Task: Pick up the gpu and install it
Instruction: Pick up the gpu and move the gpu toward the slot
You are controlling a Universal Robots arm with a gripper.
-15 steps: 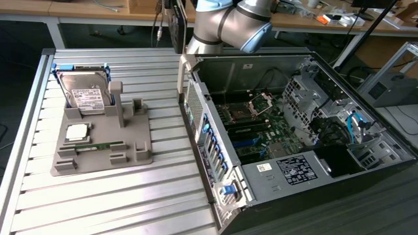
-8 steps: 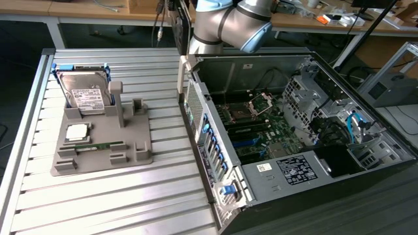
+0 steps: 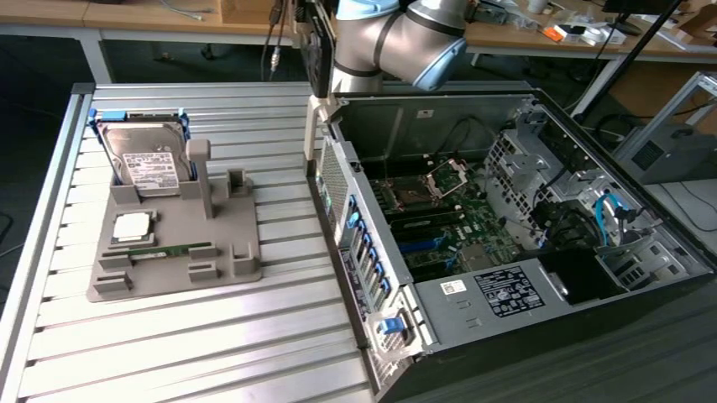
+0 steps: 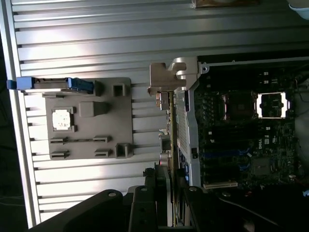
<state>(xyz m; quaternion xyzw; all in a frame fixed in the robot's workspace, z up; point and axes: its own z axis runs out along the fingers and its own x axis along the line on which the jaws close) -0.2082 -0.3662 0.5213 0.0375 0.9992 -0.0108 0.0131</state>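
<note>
The gripper (image 4: 170, 181) was closed on the gpu (image 4: 172, 140) and held the card on its edge in the air, the silvery bracket (image 4: 169, 77) at the end away from the fingers. The card hung just beside the rear wall of the open computer case (image 3: 370, 260), near the far edge of the table (image 3: 224, 336). The hard drive (image 3: 151, 164) and the memory stick (image 3: 168, 249) rested in the gray holder (image 3: 168, 273), toward the table edge on the exterior view's left

The holder (image 3: 168, 275) lies on the table (image 3: 224, 353) toward the exterior view's left edge, with the hard drive (image 3: 146, 164) at its far end. The computer case (image 3: 356, 227) lies to its right, and the graphics card (image 4: 171, 121) is above the case's holder-side wall.
</note>
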